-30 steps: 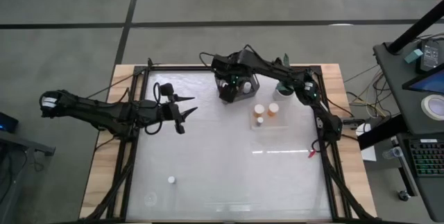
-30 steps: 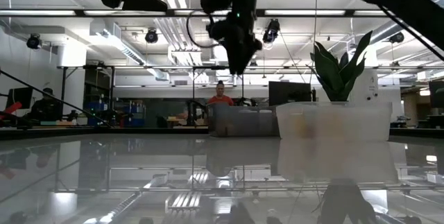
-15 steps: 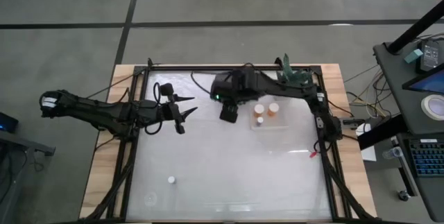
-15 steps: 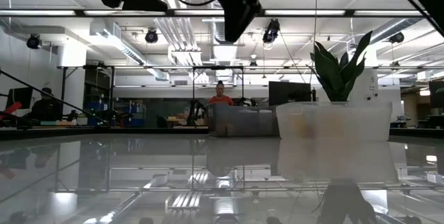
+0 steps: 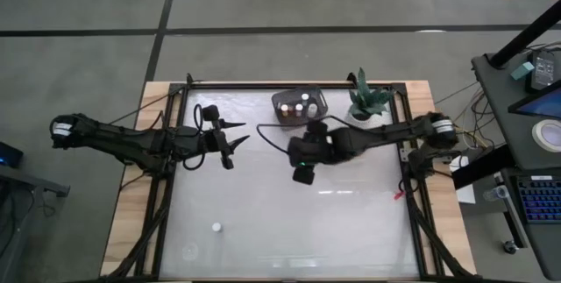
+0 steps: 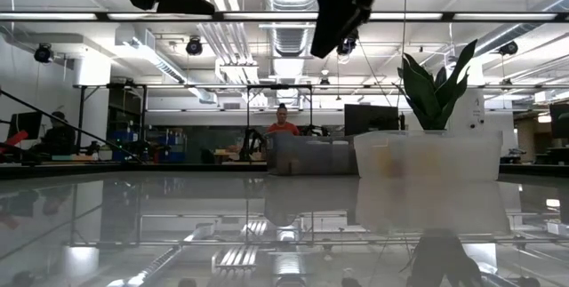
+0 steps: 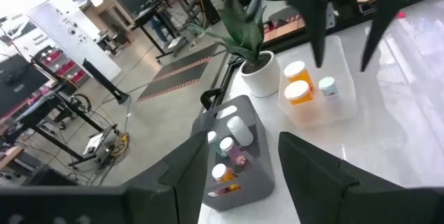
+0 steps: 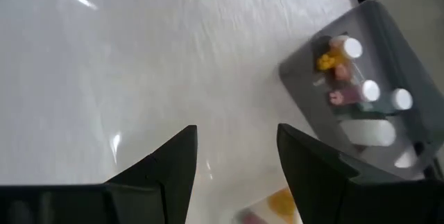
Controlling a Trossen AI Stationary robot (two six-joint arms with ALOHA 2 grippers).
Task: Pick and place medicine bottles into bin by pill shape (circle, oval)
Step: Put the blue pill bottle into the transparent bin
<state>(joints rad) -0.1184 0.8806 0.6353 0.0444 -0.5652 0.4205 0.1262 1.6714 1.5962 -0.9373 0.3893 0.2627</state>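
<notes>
**pillsorter_42:** If you start from the bottom of the high view, the only loose one I can find is a white bottle (image 5: 216, 227) alone in the lower left of the table. It reads as a little round dot, so I'd guess it's standing on end. Which arm would you send?

**benchrat:** Left, I reckon. The left gripper (image 5: 238, 145) hangs in the left-middle of the frame, and the bottle sits below it and a touch to the left. The right gripper (image 5: 301, 167) is dead centre, so the bottle lies down and well off to its left. That's a slightly longer reach across the table, though it's close either way.

**pillsorter_42:** Either of them carrying anything?

**benchrat:** Nope. Each wrist view shows its two fingers spread apart with nothing but bare table or scenery in the gap. They aren't touching anything either, and both are up off the surface.

**pillsorter_42:** And further back?

**benchrat:** The clear tray (image 7: 343, 99) holds two orange bottles (image 7: 300, 92) plus a small white one, but the right arm hides it from above. Past that, in the upper middle, is the dark bin (image 8: 305, 68) with several bottles inside, and the potted plant (image 5: 368, 99) is just right of it.
</notes>
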